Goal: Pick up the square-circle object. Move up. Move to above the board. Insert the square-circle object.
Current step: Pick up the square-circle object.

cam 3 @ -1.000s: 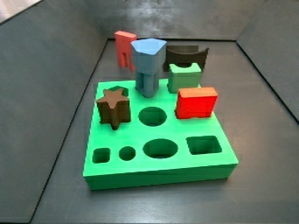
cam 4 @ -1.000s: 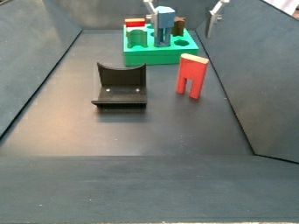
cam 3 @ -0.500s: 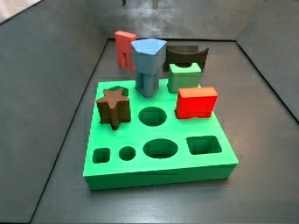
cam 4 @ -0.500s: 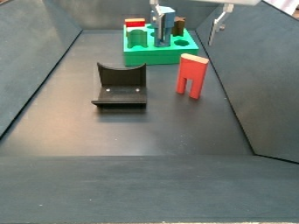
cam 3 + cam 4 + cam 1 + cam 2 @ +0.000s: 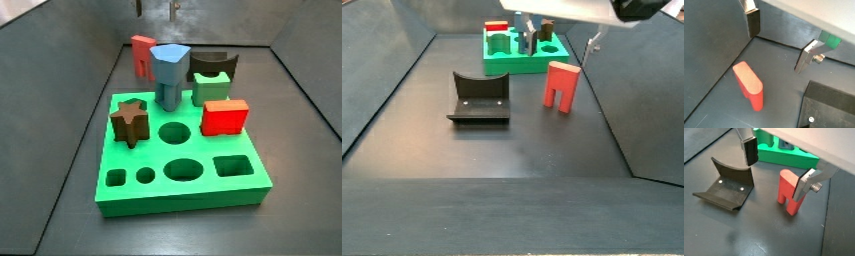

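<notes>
The square-circle object, a salmon-red block on two short legs, stands upright on the dark floor beside the fixture. It shows in both wrist views and behind the board in a side view. The green board also shows in the side view from the far end and in a wrist view. My gripper is open and empty, above the block. Its fingers are spread wide in both wrist views. Only the fingertips show in one side view.
The board carries a blue column, a brown star, a bright red cube and a green block. The dark fixture stands on the floor near the salmon block. Grey walls close in the sides.
My gripper has come down towards the salmon block, its fingers still open. The block and the pieces on the board have not moved.
</notes>
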